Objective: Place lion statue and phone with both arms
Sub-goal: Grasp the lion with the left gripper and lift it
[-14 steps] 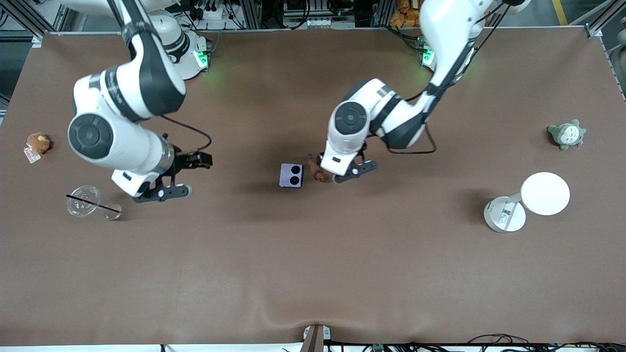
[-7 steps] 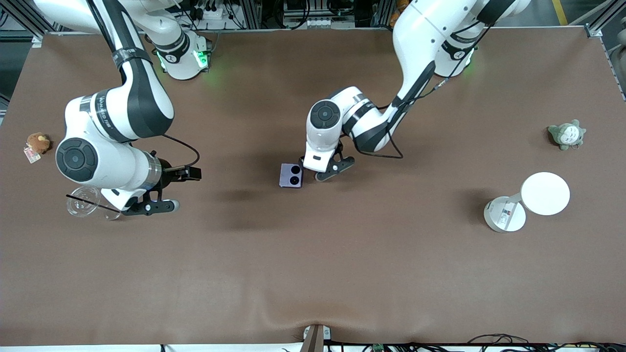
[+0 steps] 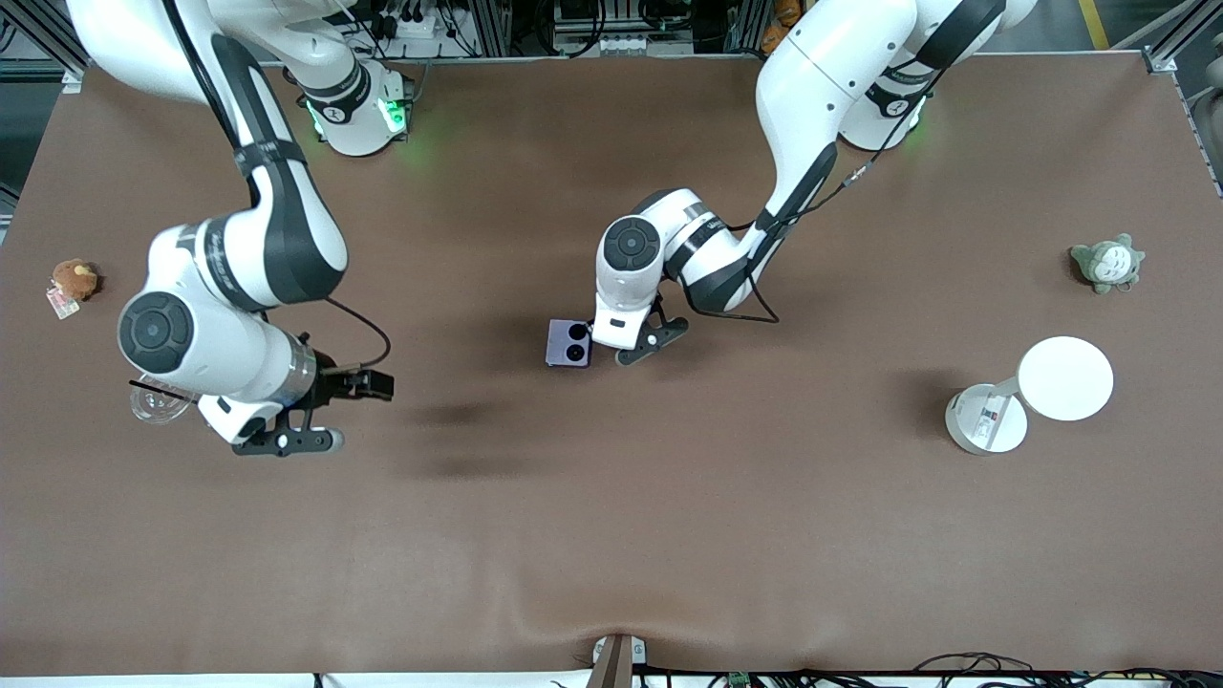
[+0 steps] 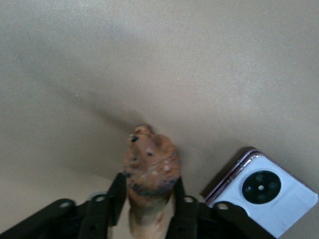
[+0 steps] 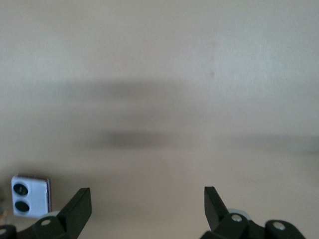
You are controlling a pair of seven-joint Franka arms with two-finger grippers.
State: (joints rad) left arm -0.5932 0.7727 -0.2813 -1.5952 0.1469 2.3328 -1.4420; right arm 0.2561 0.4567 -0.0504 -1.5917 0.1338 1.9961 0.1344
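Now, left end effector [image 4: 149,209] clamped on lion statue [image 4: 151,169], head outward, right end effector [image 5: 147,211] apart.

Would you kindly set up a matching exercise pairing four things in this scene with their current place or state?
Things:
1. lion statue
2. phone
3. right tool
4. grey-green plush

States:
A. open, holding nothing, over bare table
B. lying on the table beside the left tool
C. clamped between two fingers
D. at the left arm's end of the table

Pairs: 1-C, 2-B, 3-A, 4-D
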